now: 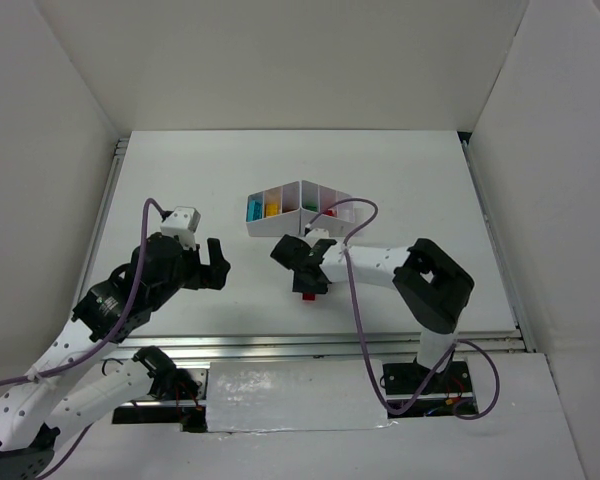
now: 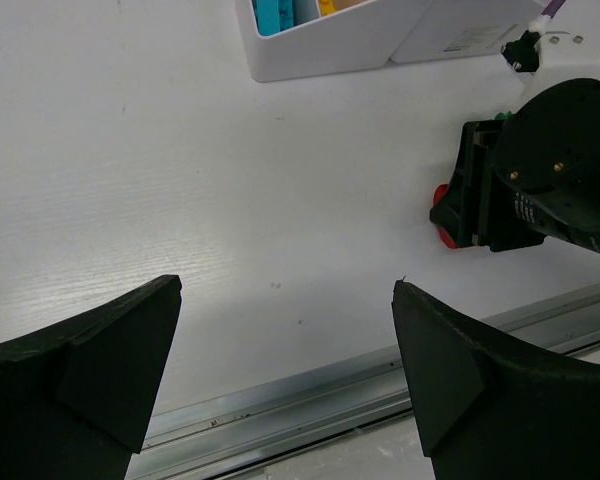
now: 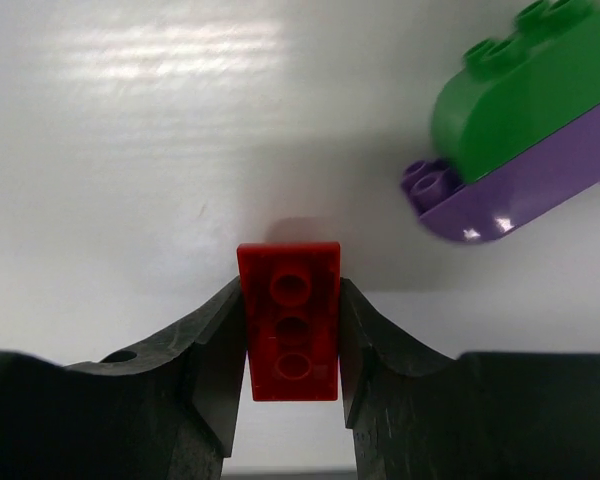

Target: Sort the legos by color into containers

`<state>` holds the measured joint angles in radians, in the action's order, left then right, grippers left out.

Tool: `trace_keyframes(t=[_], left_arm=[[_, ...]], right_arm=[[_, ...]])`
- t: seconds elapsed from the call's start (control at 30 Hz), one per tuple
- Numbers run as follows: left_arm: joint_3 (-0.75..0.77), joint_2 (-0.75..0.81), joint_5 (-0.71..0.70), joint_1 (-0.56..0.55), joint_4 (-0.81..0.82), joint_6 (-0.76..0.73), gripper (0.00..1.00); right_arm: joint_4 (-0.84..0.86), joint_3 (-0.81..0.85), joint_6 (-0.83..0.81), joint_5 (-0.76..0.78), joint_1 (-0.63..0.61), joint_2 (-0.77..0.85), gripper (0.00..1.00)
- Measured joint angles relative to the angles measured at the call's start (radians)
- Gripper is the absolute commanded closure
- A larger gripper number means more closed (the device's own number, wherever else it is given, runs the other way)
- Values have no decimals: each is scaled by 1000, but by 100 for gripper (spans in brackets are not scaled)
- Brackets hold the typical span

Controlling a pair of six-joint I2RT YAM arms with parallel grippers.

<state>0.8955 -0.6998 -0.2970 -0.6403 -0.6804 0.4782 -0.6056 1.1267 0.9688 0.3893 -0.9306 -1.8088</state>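
Right wrist: right pincer (image 3: 290,300) pinching red brick (image 3: 290,335) (underside facing camera); left pincer (image 2: 285,290) spread wide.

The bench (image 1: 430,180) is a plain matte white surface with a metal rail (image 1: 280,345) running along its near edge. A white divided tray (image 1: 275,228) sits on it at the far centre, with light blue and yellow pieces showing in its left compartments. Near of the tray, a green brick (image 3: 520,100) joined to a purple brick (image 3: 520,190) lies on the bare surface. Just beside them a red brick (image 3: 290,330) is pinched by the right end effector (image 3: 292,335); whether it rests on the bench cannot be told.
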Motion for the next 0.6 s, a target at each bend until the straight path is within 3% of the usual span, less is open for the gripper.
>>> trace_keyframes(t=[0.27,0.6], left_arm=[[0,2,0,0,0,0,1],[0,7,0,0,0,0,1]], right_arm=[[26,42,-153,-97,-35,196,81],[-38,332,-477,-167,317,208,83]])
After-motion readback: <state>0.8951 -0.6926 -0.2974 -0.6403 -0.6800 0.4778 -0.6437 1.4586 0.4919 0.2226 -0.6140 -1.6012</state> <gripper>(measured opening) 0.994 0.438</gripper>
